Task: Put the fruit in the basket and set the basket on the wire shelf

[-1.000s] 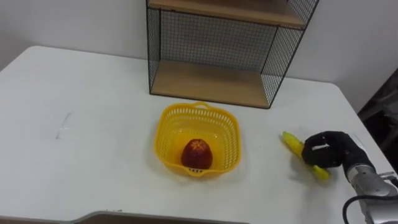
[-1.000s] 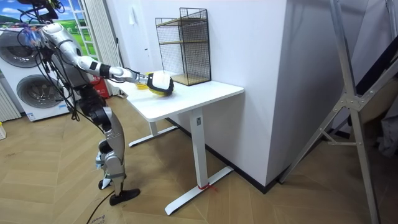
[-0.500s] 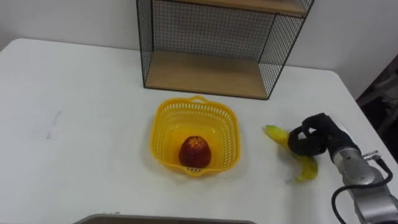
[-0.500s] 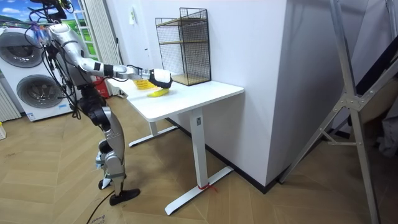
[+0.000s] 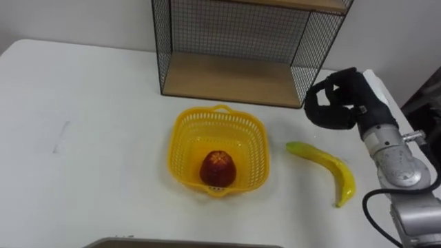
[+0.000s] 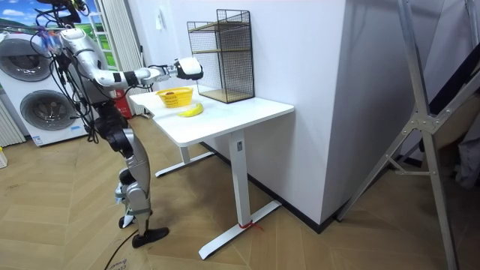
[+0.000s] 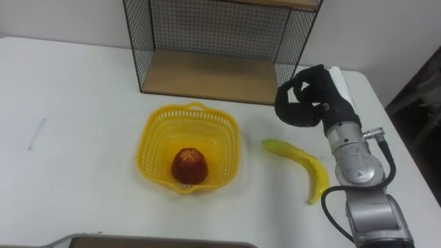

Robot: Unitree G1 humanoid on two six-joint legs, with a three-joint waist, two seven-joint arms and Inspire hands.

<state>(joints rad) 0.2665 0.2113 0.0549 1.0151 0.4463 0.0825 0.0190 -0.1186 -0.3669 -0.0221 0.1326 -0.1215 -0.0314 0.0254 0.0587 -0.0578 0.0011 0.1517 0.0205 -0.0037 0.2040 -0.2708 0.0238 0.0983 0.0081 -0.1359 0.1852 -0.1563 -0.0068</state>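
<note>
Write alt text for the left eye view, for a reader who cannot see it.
A banana lies on a white table, right of a yellow basket holding a red fruit. The robot's right hand hangs above the table near a wire shelf, fingers curled and empty.

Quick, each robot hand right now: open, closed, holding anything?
Right robot hand: closed, holding nothing; banana lies loose.
Left robot hand: cannot be told.

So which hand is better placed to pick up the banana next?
Right: the right hand hangs with curled, empty fingers over the table's right side, close by the banana lying right of the basket.
</note>
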